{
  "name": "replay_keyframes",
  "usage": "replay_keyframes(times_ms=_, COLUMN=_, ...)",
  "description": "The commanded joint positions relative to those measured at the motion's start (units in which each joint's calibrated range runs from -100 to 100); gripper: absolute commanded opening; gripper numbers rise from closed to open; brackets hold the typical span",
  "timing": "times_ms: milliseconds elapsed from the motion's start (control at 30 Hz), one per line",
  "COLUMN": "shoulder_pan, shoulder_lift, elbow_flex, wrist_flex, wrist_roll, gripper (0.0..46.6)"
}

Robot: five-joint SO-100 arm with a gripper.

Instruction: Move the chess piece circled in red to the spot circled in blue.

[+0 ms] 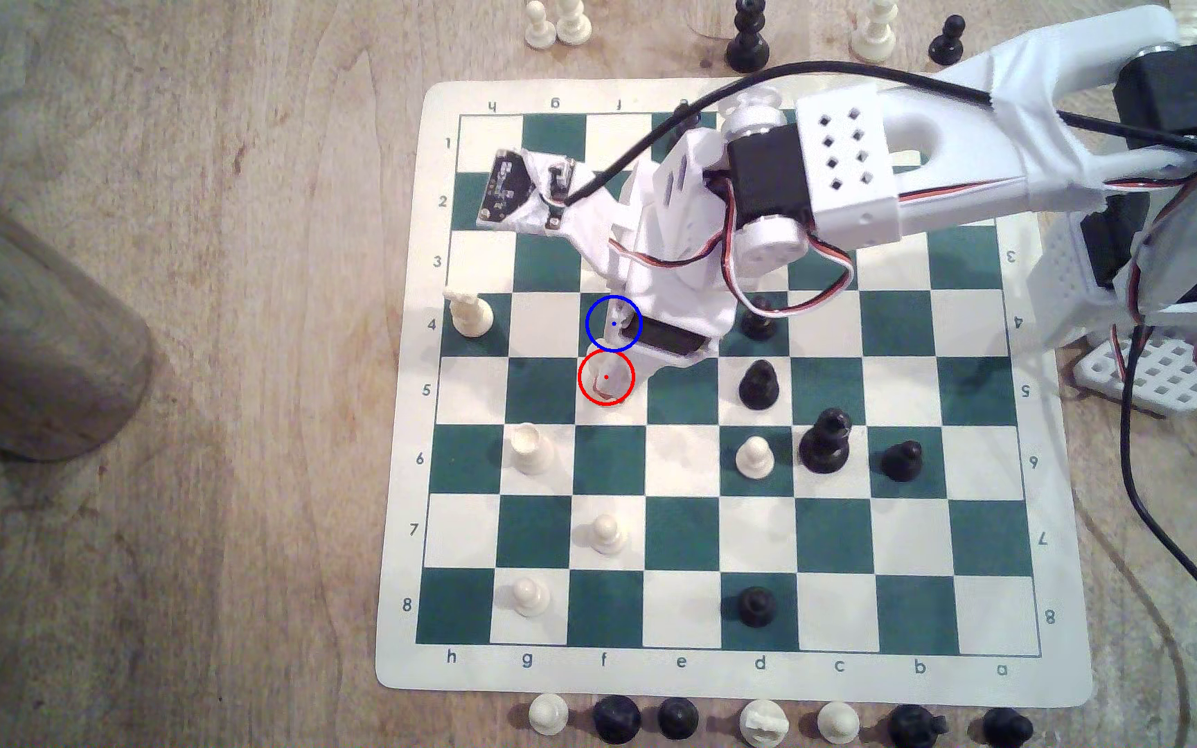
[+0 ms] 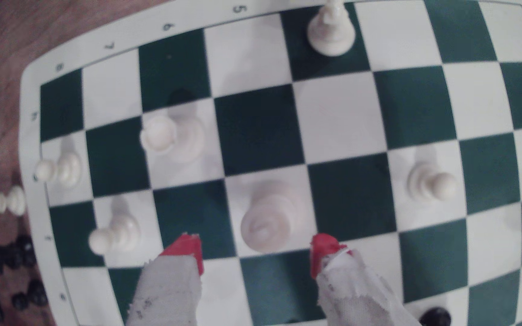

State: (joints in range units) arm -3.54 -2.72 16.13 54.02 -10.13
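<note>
Two red-tipped fingers (image 2: 187, 250) of the gripper (image 2: 255, 250) stand apart, flanking the chess piece (image 2: 269, 216), which sits upright on its white red-ringed square just beside the spot (image 1: 613, 324). Likely light, rigid and smooth plastic, it should be pinched on the slim body above the wide base, since a grip near the rounded top may slip.

worn wooden surface (image 1: 185, 503), grain running lengthwise. green-and-white chess mat (image 1: 1078, 503) flat on it. spare pieces in a row (image 1: 761, 721) along the mat's near edge, more beyond the far edge (image 1: 747, 36). tan cylinder (image 1: 20, 338) at the exterior view's left.
</note>
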Motion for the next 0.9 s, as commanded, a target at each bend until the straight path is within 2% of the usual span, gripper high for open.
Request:
replay_keyframes(times_ms=0, shoulder_pan=0.0, shoulder_lift=-0.8, elbow_flex=-4.9, wrist_flex=-1.8, wrist_roll=-0.4, gripper=17.9)
replay_keyframes(times_ms=867, shoulder_pan=-0.4, shoulder_lift=4.0, elbow_flex=-4.1, wrist_flex=-5.3, wrist_roll=-0.5, gripper=15.9)
